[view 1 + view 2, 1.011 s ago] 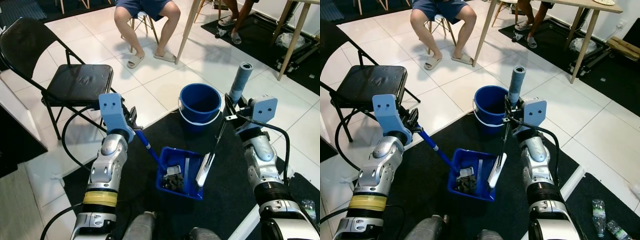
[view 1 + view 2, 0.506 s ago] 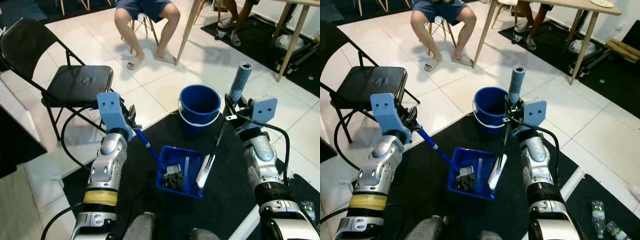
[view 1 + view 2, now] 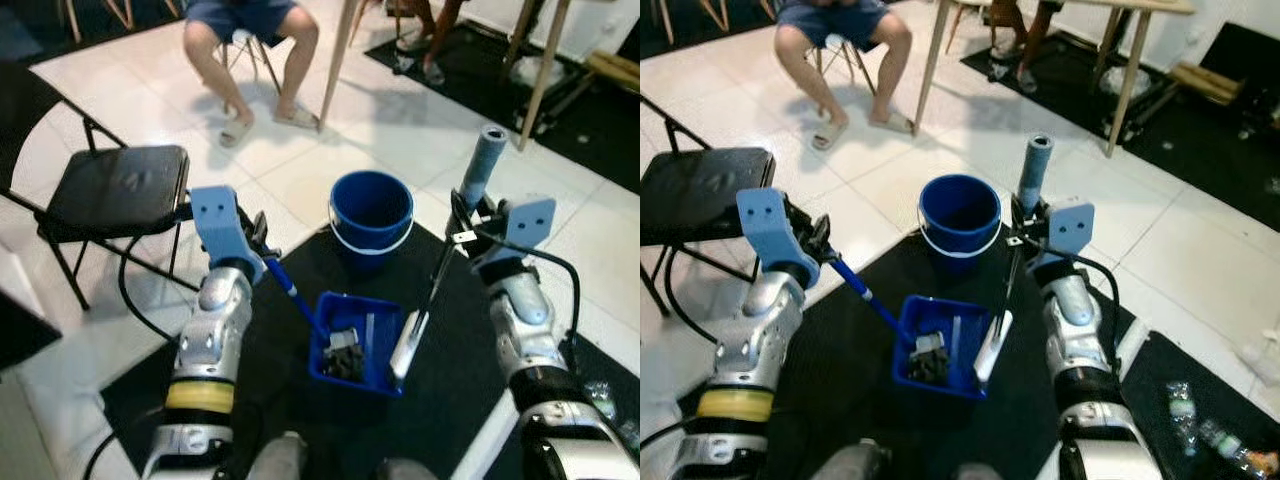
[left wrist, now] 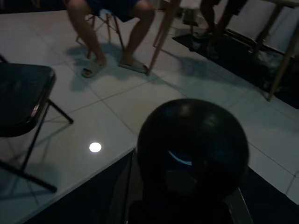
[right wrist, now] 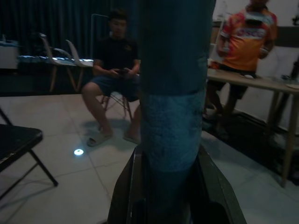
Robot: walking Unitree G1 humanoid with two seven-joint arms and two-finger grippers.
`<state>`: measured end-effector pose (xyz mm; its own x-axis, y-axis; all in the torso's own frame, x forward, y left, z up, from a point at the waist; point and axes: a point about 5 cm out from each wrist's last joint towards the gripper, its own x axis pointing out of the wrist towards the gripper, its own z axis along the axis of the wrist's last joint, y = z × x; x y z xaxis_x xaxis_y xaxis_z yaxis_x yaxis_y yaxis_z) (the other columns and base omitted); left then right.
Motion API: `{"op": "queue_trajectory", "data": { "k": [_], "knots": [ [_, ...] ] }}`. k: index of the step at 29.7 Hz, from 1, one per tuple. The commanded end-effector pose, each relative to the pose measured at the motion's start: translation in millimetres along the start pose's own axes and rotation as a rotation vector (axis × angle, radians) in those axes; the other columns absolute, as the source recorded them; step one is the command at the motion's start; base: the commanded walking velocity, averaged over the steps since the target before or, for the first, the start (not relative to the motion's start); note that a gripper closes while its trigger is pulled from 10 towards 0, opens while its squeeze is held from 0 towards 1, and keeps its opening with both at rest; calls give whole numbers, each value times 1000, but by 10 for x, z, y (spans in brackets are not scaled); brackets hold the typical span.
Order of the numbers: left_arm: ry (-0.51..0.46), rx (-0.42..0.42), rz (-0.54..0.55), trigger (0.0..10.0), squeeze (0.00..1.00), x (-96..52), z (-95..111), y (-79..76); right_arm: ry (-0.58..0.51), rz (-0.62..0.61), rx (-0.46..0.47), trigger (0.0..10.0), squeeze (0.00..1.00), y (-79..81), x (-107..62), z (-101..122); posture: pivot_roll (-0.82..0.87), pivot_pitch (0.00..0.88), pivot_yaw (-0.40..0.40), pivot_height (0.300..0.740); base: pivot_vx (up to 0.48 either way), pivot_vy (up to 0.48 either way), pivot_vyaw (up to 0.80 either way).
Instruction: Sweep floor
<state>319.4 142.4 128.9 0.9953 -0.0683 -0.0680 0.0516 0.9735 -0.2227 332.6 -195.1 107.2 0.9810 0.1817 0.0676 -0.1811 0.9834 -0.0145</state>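
A blue dustpan (image 3: 362,328) with dark debris (image 3: 340,364) in it hangs low over the black mat. Its long blue handle (image 3: 291,291) runs up to my left gripper (image 3: 258,245), which is shut on it. The handle's black round end (image 4: 191,149) sits close in the left wrist view. My right gripper (image 3: 465,226) is shut on a brush's grey-blue handle (image 3: 481,165), held upright. The thin rod leads down to the white brush head (image 3: 405,345), which rests at the dustpan's right edge. The same handle (image 5: 173,107) stands between the fingers in the right wrist view.
A blue bucket (image 3: 371,215) stands just beyond the dustpan at the edge of the black mat (image 3: 450,410). A black folding chair (image 3: 115,185) is at the left. A seated person (image 3: 250,60) and wooden table legs (image 3: 338,60) lie ahead. Plastic bottles (image 3: 1200,430) lie at the right.
The whole picture has shifted left and blurred, so the camera has moved. Both arms keep the same pose with the dustpan and brush.
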Motion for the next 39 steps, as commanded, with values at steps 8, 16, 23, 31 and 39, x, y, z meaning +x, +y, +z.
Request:
{"op": "queue_trajectory", "data": {
  "k": [8, 16, 23, 31, 39],
  "knots": [
    [-58, -22, -16, 10000, 0, 17, 96, -44, -33, 5, -2, 10000, 0, 22, 45, 81, 60, 35, -39, 740, 391, 0, 0],
    [-57, -20, -15, 10000, 0, 17, 93, -43, -31, 5, -2, 10000, 0, 25, 40, 77, 59, 35, -37, 740, 389, 0, 0],
    [-56, -20, -15, 10000, 0, 22, 90, -42, -29, 4, 2, 10000, 0, 23, 44, 74, 60, 32, -38, 740, 381, 0, 0],
    [-55, -20, -15, 10000, 0, 24, 90, -44, -25, 0, 12, 10000, 0, 15, 47, 71, 60, 32, -38, 740, 348, 0, -58],
    [-49, -22, -17, 10000, 0, 24, 77, -48, -22, 6, -19, 10000, 0, 13, 47, 73, 58, 29, -38, 740, 0, 0, -113]
  ]
}}
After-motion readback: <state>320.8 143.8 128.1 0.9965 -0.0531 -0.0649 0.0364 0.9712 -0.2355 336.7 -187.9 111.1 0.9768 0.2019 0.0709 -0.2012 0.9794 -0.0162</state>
